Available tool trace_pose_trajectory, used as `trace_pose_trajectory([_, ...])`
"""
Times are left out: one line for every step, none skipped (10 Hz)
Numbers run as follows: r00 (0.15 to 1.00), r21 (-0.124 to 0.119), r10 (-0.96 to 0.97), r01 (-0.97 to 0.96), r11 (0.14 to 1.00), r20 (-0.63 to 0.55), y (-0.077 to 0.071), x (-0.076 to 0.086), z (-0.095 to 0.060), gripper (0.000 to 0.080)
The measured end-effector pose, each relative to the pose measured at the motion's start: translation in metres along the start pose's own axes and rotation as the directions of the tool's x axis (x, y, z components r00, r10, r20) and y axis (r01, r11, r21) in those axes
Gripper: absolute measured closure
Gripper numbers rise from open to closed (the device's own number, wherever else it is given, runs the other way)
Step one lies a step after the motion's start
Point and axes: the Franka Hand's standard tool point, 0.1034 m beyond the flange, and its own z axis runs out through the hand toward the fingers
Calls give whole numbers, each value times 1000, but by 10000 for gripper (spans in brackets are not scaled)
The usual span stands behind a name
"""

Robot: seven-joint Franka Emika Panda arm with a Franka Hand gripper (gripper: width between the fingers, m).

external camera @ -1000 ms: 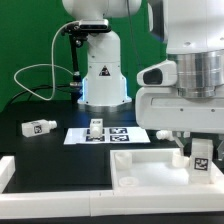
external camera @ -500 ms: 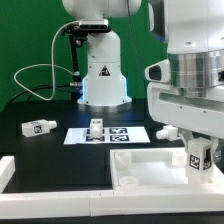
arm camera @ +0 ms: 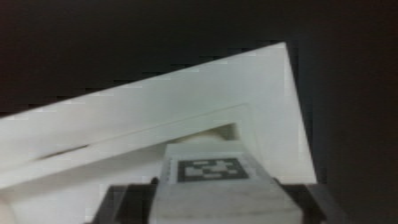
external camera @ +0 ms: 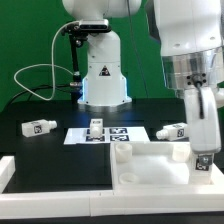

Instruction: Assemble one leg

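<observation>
The claw (external camera: 204, 158) was clenched on a leg (arm camera: 215, 170), holding it upright over the panel (external camera: 150, 170) at the exterior view's right, seemingly to seat it at a corner.

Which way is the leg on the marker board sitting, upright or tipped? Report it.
Upright. In the exterior view the leg stands on end on the marker board, taller than wide, no tag facing the camera. The wrist view does not show it.

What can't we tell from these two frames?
- Exterior view: the upper arm is cut off at the top edge; the arm hides only part of the leg it holds.
- Wrist view: the leg is blurred, tag unreadable; the fingers are cropped by the frame edge.
- Wrist view: only a corner of the panel shows.
</observation>
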Motion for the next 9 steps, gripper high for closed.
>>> trace_pose_trajectory([1000,0,16,-16,1000,0,0,0,0,515])
trace_pose_trajectory([1000,1,11,-11,1000,-1,0,0,0,515])
trace_pose_trajectory([1000,-2,6,-6,1000,-2,1,1,1,458])
trace_pose_trajectory([1000,-1,1,-1,1000,-1,0,0,1,292])
trace_pose_trajectory([999,6,-39,39,999,4,0,-5,-7,292])
trace_pose_trajectory([997,20,-76,75,997,16,0,-13,-24,180])
trace_pose_trajectory([995,20,-100,100,995,27,2,-19,-38,159])
trace_pose_trajectory([994,26,-103,103,994,29,1,-20,-41,159])
trace_pose_trajectory([994,23,-104,104,994,27,2,-19,-38,151])
